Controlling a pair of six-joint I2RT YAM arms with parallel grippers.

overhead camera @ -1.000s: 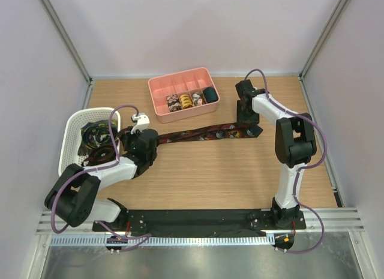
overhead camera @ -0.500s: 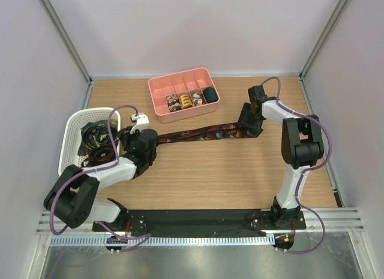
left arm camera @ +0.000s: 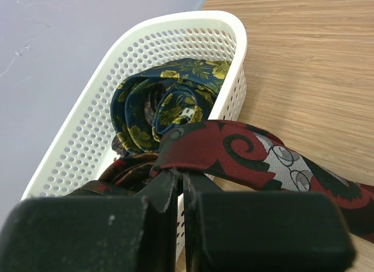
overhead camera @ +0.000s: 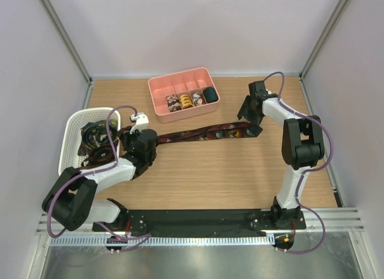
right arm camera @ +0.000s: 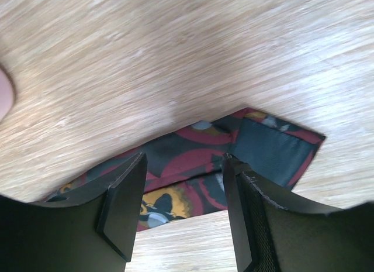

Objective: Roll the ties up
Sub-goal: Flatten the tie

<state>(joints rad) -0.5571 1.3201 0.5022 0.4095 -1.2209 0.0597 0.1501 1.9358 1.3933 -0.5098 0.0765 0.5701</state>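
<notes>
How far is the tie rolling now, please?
Done: rolled coils sit in the tray. In hand: the left fingers pinch one end of a red tie lying flat on the table; the right fingers stand open over its other end. Left: rolling it, then the ties in the basket.

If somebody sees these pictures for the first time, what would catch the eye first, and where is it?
A long red-patterned tie lies stretched across the middle of the table, the left gripper shut on its end beside the white basket and the right gripper open over the other end. Farther back, a pink tray holds small rolled ties.
</notes>
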